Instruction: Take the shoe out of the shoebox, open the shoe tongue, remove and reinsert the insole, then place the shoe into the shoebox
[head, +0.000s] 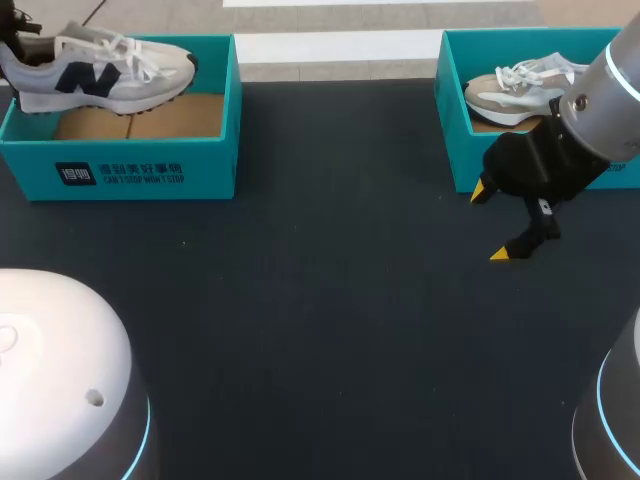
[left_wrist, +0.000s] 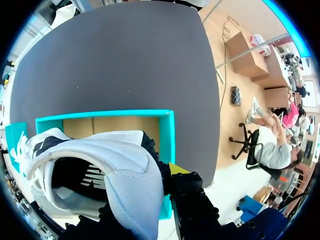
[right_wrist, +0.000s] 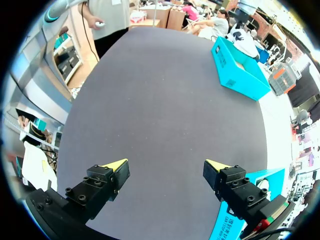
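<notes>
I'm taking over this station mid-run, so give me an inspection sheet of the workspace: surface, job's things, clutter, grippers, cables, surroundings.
Surface: dark table.
Job's things: white shoe lifted over the left shoebox; beige shoe lying in the right shoebox.
Clutter: nothing seen.
Grippers: left gripper shut on the white shoe's heel; right gripper open, in front of the right shoebox, holding nothing.
Cables: a dark one on the floor beside the table.
Surroundings: busy room with people and cardboard boxes.

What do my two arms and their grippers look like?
Right arm: a smooth grey tube. Left arm: a pale dome with a light-blue ring. Right gripper: black, blocky, yellow wedge tips. Left gripper: the same.
</notes>
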